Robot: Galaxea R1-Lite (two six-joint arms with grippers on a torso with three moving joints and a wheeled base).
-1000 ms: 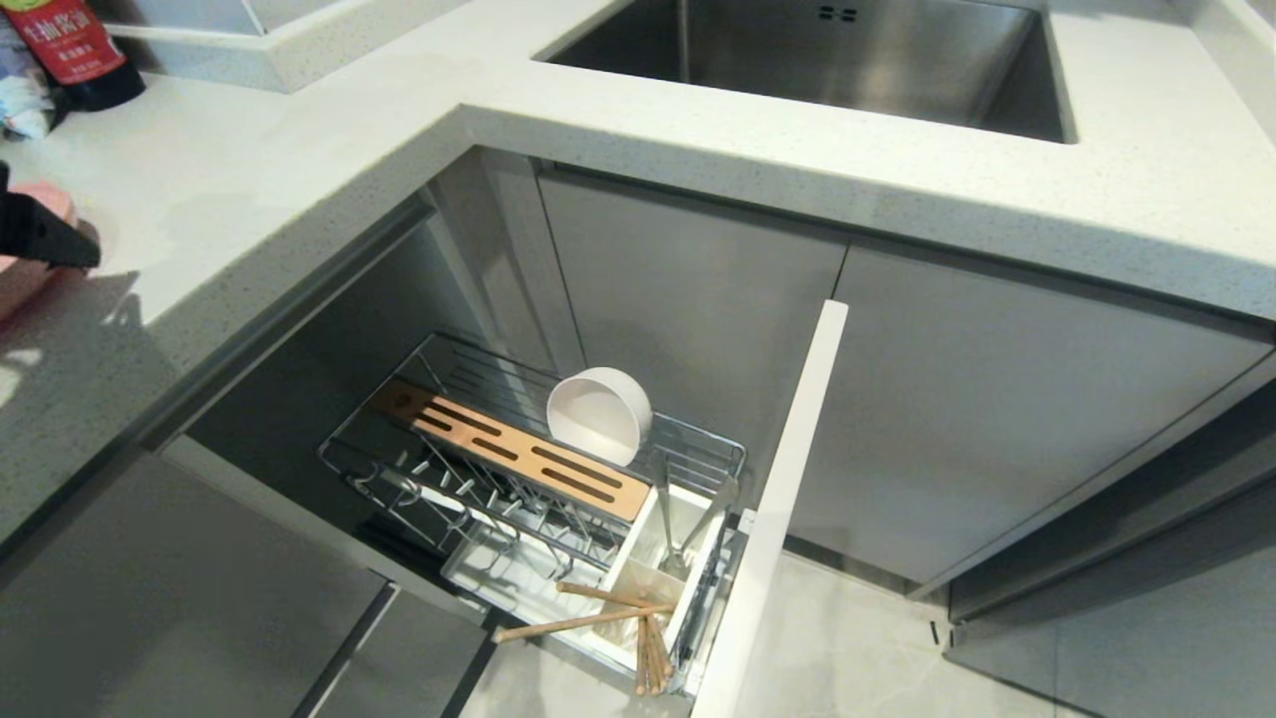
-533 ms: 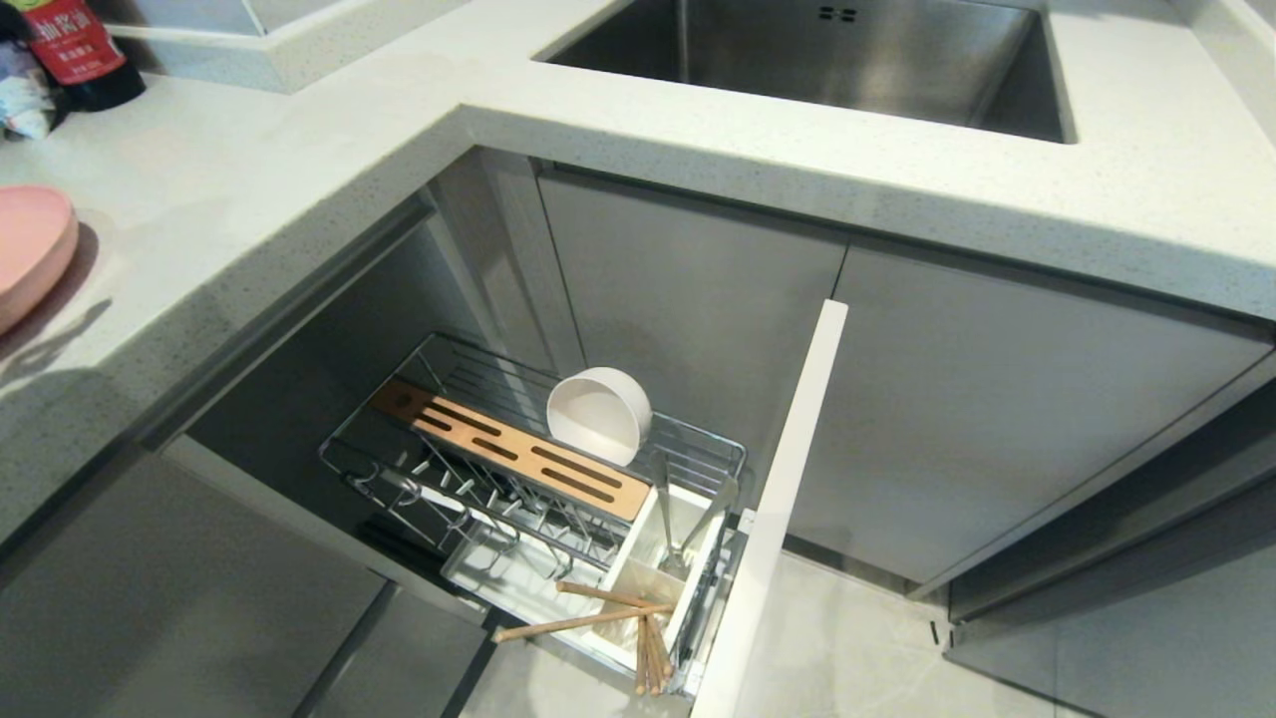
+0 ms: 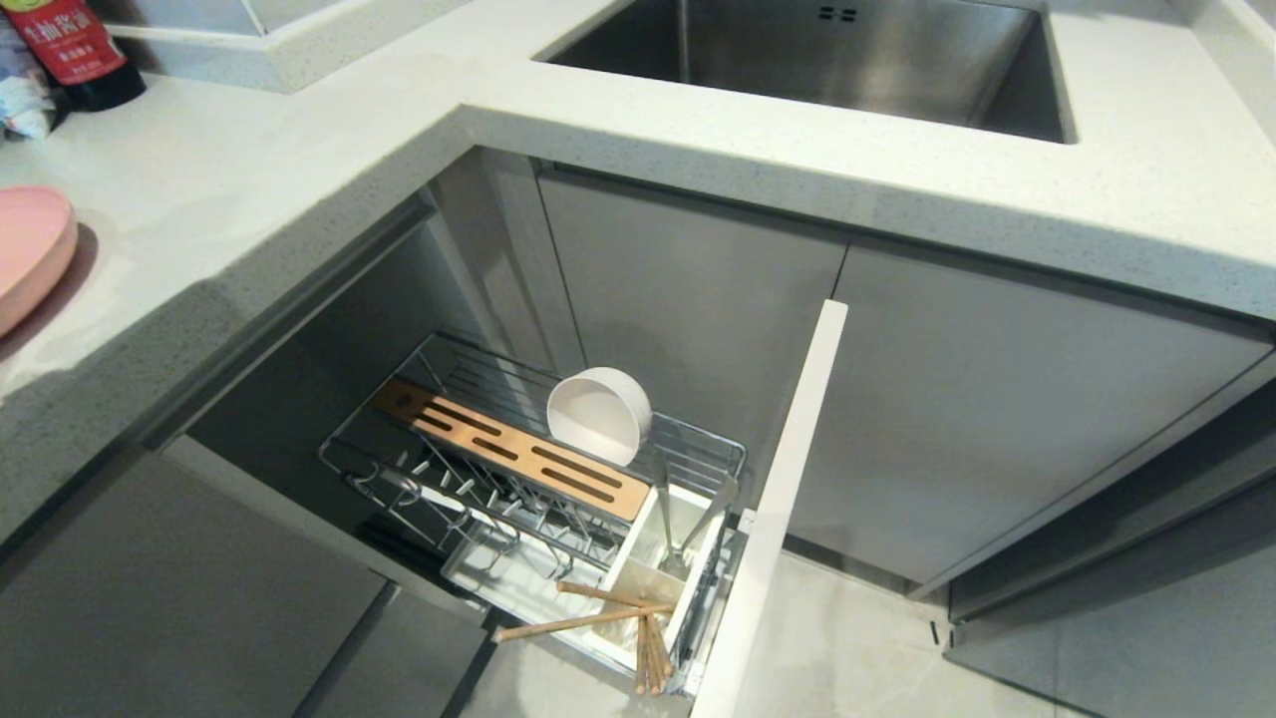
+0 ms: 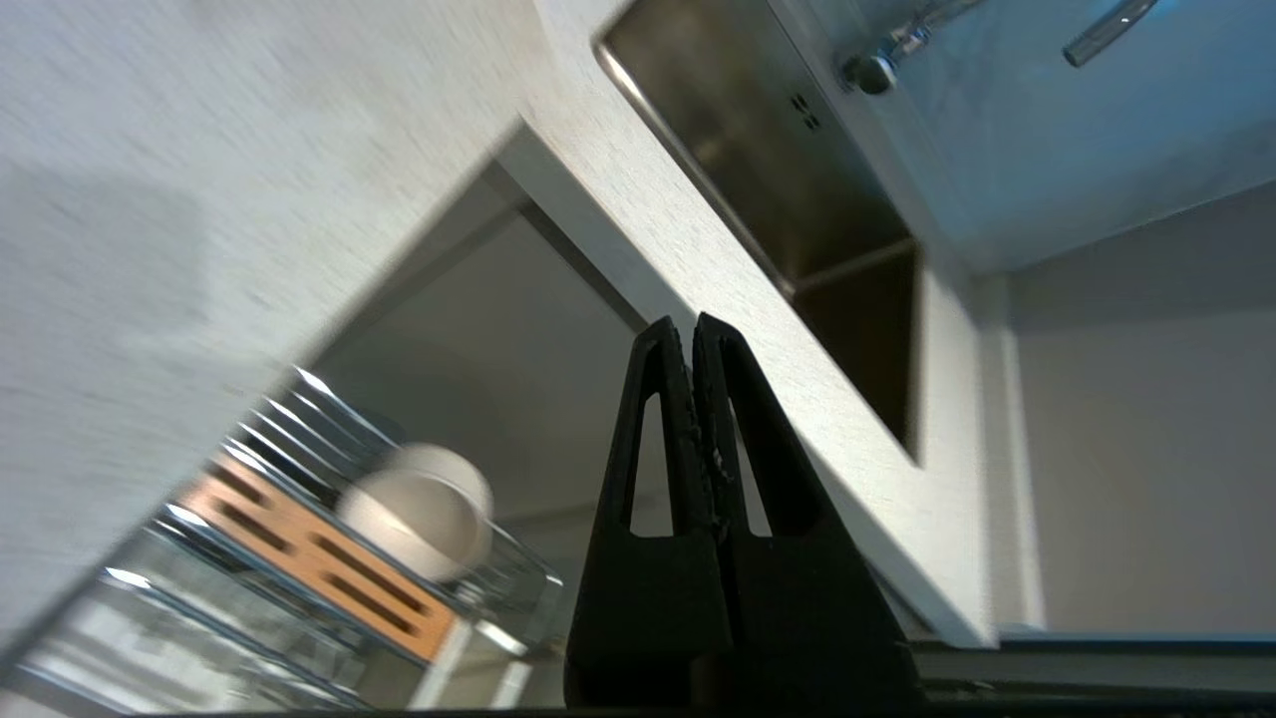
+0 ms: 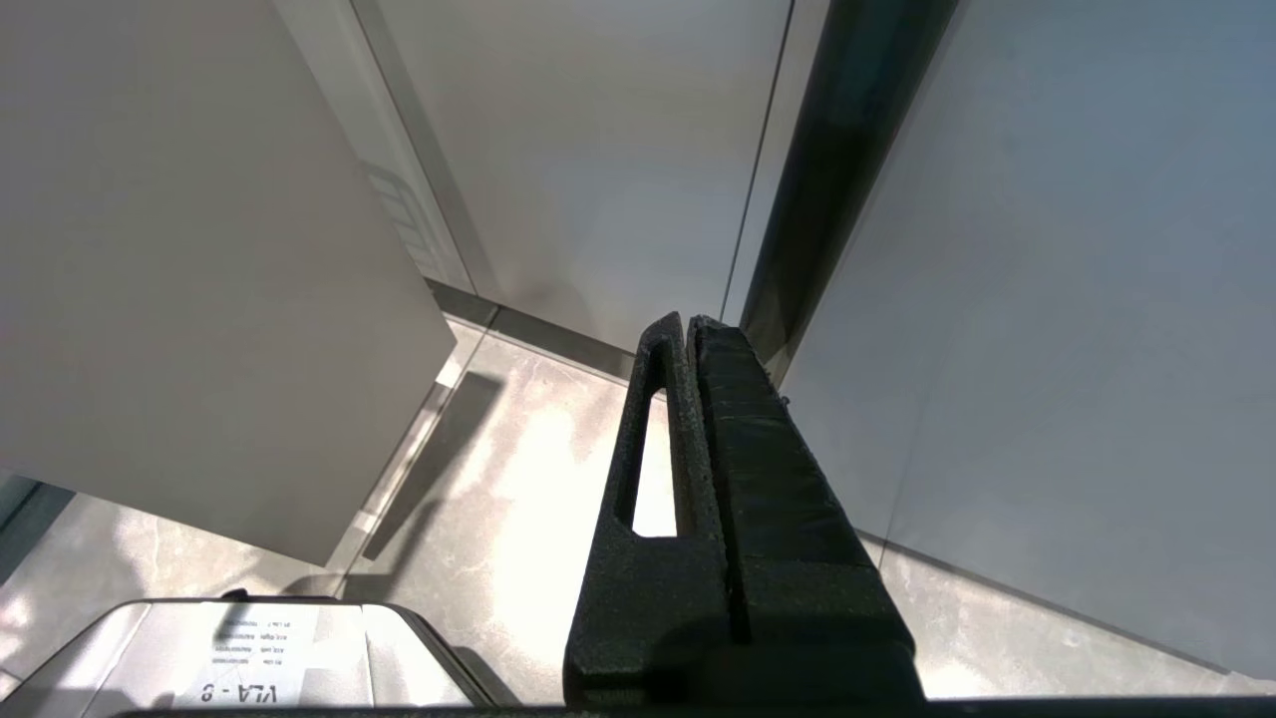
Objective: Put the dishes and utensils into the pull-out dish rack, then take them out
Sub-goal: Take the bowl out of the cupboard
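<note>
The pull-out dish rack (image 3: 334, 459) stands drawn out below the counter. A cream-white bowl (image 3: 598, 414) sits on edge behind its slotted wooden strip (image 3: 508, 461). In the white utensil box, wooden chopsticks (image 3: 588, 618) lean out over the edge, with the grey metal spoon (image 3: 698, 529) beside them. The pink plate (image 3: 30, 254) lies on the counter at the far left. My left gripper (image 4: 693, 324) is outside the head view; it hangs shut and empty in the air off the counter's edge, with the bowl (image 4: 419, 514) below it. My right gripper (image 5: 686, 321) is parked shut, low over the floor.
The steel sink (image 3: 827, 50) is set into the counter at the back. A dark bottle with a red label (image 3: 70, 50) stands at the back left. The rack's pale front panel (image 3: 778, 499) juts out into the floor space beside grey cabinet doors (image 3: 997, 429).
One second ago my left gripper's black finger was at the pink plate on the left edge of the head view. It has since left that view, and the plate lies alone on the counter.
</note>
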